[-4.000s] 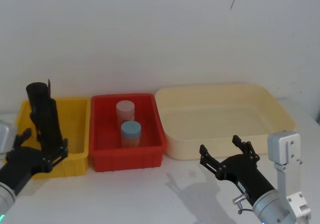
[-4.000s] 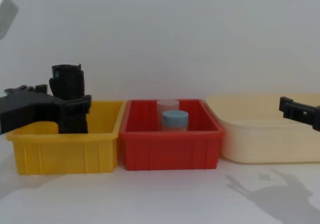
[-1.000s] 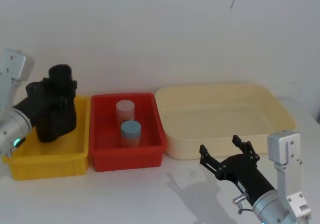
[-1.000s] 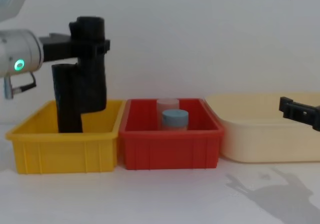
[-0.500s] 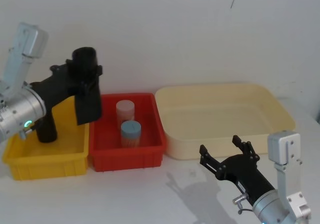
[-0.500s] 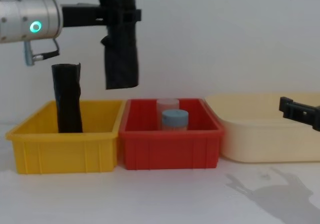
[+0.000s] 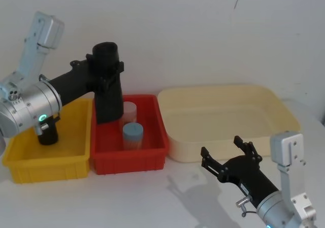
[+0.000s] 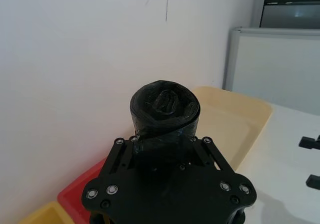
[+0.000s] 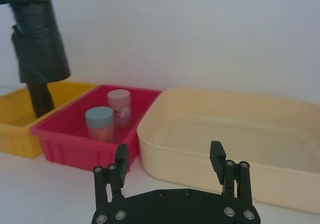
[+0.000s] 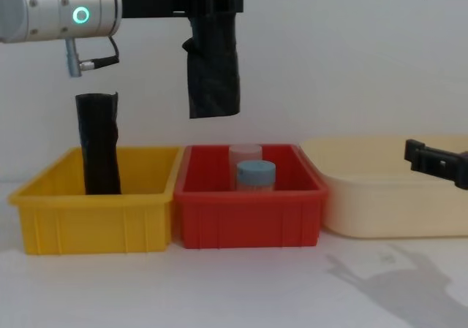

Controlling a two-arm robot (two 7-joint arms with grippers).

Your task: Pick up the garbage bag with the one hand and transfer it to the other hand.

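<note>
Left gripper (image 7: 105, 71), long, black and two-fingered on a green-lit arm, clamped on a rolled black plastic garbage bag (image 10: 213, 65) held aloft.
The chest view's upper edge cuts off the bag's top. The grip is near that top. The bundle hangs upright beneath it, long axis vertical, lower end pointing down above the red plastic bin's (image 10: 248, 218) left side, clear of it. The slim black right gripper (image 7: 227, 154) sits low before the cream tub (image 7: 228, 92), spread wide, empty.
</note>
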